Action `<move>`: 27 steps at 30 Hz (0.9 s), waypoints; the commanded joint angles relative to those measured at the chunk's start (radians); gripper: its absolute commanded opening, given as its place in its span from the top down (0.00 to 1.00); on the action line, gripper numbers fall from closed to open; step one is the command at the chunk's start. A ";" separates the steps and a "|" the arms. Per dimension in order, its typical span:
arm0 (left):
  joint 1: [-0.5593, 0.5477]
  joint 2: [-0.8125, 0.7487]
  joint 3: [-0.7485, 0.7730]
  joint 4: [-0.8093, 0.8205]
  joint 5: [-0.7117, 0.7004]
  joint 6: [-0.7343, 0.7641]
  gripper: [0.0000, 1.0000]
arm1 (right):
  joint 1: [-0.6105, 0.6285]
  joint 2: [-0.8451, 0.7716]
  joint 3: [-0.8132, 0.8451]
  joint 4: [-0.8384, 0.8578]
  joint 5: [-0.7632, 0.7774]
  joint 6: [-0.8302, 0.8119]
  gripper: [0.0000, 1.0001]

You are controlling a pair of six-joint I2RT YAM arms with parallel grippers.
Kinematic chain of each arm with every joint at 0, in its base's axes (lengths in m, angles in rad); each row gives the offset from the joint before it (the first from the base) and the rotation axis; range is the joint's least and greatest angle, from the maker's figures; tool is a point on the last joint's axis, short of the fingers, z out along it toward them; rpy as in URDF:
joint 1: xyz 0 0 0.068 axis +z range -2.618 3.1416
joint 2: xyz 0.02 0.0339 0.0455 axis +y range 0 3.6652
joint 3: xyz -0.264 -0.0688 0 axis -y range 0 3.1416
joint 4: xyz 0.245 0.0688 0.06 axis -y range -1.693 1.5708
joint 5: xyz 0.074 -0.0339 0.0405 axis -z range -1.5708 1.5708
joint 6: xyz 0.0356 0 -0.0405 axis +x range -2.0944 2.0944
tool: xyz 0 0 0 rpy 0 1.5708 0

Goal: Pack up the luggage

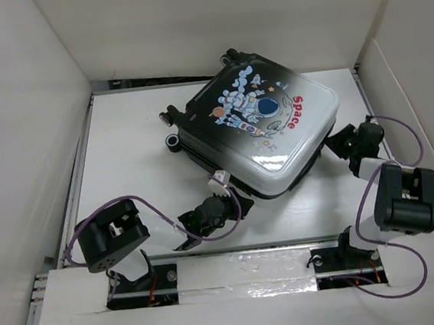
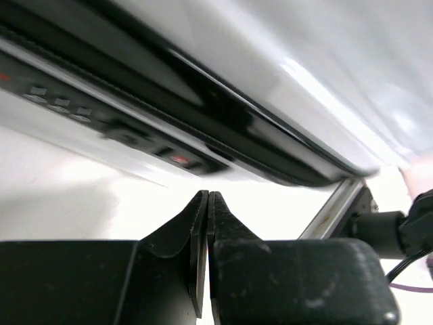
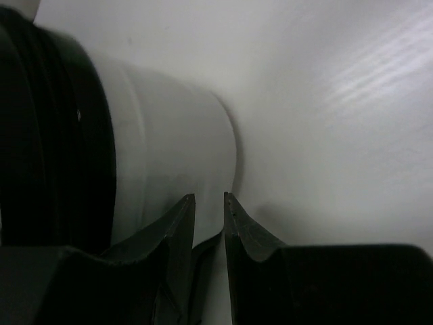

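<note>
White table point(image 1: 126, 179); luggage point(image 1: 307, 135) print point(image 1: 251, 104) overhead only

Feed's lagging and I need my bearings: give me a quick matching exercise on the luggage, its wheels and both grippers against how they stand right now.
Things:
1. luggage
2. left gripper
3. right gripper
4. wheels

States:
A. fingers slightly apart, nothing between them
B. black, at the case's far-left end
C. fingers pressed together
D. lying flat, astronaut print facing up

Pairs: 1-D, 2-C, 3-A, 4-B
</note>
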 commanded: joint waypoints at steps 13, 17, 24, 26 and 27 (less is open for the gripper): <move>-0.014 -0.046 0.075 0.001 -0.040 0.027 1.00 | 0.105 0.158 0.102 0.423 -0.251 0.022 0.69; -0.014 -0.083 0.063 -0.011 -0.050 0.039 1.00 | 0.055 0.042 -0.033 0.458 -0.175 0.011 0.76; -0.014 -0.063 0.084 -0.003 -0.034 0.046 1.00 | -0.024 -0.049 -0.205 0.614 -0.324 -0.045 0.87; -0.014 -0.055 0.090 0.006 -0.026 0.049 1.00 | -0.024 -0.041 -0.204 0.607 -0.387 -0.069 0.79; -0.014 -0.050 0.095 0.003 -0.024 0.049 1.00 | -0.024 -0.040 -0.210 0.648 -0.396 -0.075 0.76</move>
